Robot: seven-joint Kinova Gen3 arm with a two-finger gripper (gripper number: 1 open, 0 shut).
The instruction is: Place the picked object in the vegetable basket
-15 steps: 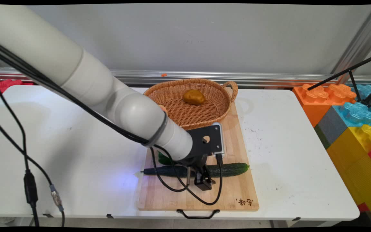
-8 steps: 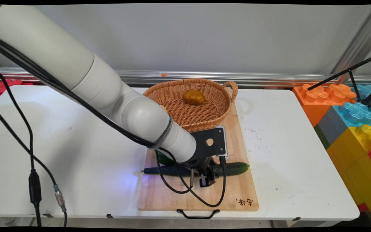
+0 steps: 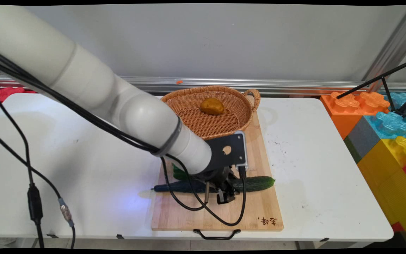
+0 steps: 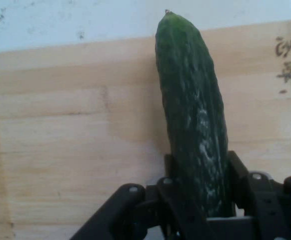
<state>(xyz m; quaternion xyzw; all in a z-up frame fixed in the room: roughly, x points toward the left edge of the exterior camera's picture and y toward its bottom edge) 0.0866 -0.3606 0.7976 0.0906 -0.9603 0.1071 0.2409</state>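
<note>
Here the black two-finger gripper pinches the long dark green cucumber, one finger pressed to each side of it. The cucumber lies crosswise on the pale wooden cutting board, its end pointing toward the board's right edge. Behind it, at the board's far end, sits an oval woven wicker basket holding a round brown potato. The board rests on the white table.
</note>
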